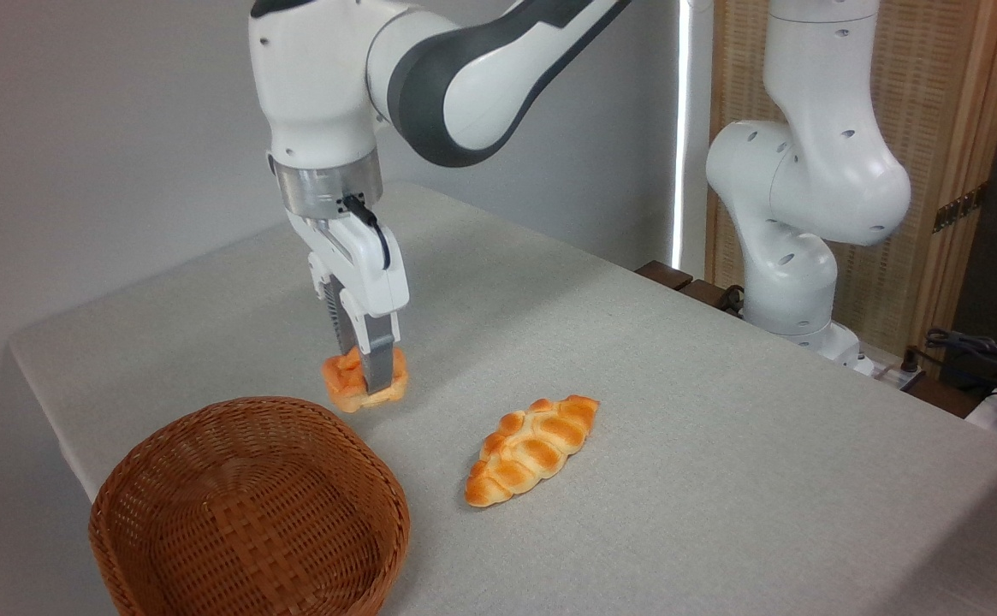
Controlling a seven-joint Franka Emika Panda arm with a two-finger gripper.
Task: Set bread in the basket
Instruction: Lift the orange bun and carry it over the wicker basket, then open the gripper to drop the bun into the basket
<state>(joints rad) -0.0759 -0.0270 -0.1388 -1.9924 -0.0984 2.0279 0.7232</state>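
Gripper [367, 370] clamped on bread [363, 381] — carry step; next, shift near-left over basket [250, 513], then release.

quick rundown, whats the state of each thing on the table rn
gripper: pointing down, shut on the bun
bun: pinched between the fingers, just beyond the basket's far rim
basket: upright, empty
braided loaf: lying flat on the table, untouched
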